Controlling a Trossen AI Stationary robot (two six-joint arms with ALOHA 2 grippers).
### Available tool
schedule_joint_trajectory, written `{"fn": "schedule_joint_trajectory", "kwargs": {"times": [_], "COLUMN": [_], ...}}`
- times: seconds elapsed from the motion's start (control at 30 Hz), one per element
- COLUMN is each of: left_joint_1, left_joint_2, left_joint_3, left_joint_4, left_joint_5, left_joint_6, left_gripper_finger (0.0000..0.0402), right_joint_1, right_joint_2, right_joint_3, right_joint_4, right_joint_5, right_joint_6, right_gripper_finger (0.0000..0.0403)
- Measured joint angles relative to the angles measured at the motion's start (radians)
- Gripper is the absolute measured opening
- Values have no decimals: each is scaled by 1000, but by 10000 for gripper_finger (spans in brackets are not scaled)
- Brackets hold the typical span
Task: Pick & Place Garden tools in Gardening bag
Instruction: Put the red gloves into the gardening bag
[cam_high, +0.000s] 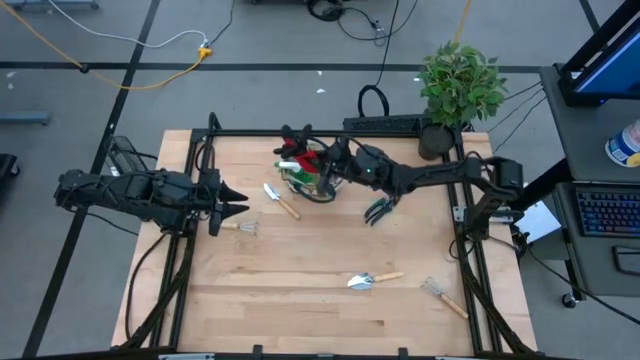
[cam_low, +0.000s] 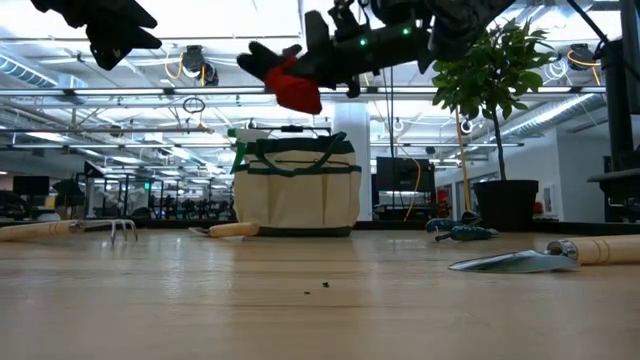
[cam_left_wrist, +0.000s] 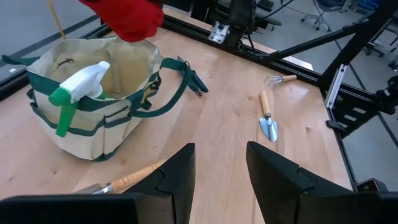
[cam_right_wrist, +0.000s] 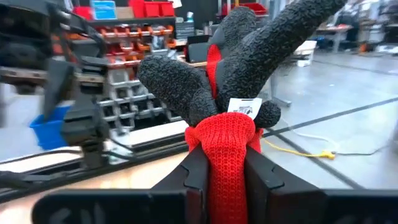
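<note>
Now right gripper (cam_right_wrist: 225, 165) clamps red cuff of red-black glove (cam_right_wrist: 239, 81), dark fingers sticking forward. Directly below claw: gardening bag (cam_high: 312, 182), green-white spray bottle (cam_left_wrist: 76, 87) in it. Beside bag, trowel (cam_high: 280, 199); pruning shears (cam_high: 379, 209) lie under the arm. Second trowel (cam_high: 372, 280), rake (cam_high: 442, 295) well apart. Left gripper (cam_left_wrist: 217, 171) hovers part-open, holding nothing, small rake (cam_high: 247, 228) just beyond fingertips.

no readable text, glove tag (cam_right_wrist: 243, 106) illegible
</note>
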Motion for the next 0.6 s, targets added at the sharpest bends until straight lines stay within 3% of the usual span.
{"fn": "schedule_joint_trajectory", "kwargs": {"times": [0.33,0.6], "left_joint_1": [0,0], "left_joint_2": [0,0], "left_joint_3": [0,0], "left_joint_4": [0,0], "left_joint_5": [-6,-6], "left_joint_6": [2,2], "left_gripper_finger": [150,150], "right_joint_1": [-22,-22], "right_joint_2": [19,18], "right_joint_3": [-1,0], "right_joint_4": [-69,-87], "right_joint_5": [12,12], "right_joint_6": [-15,-61], "right_gripper_finger": [49,86]}}
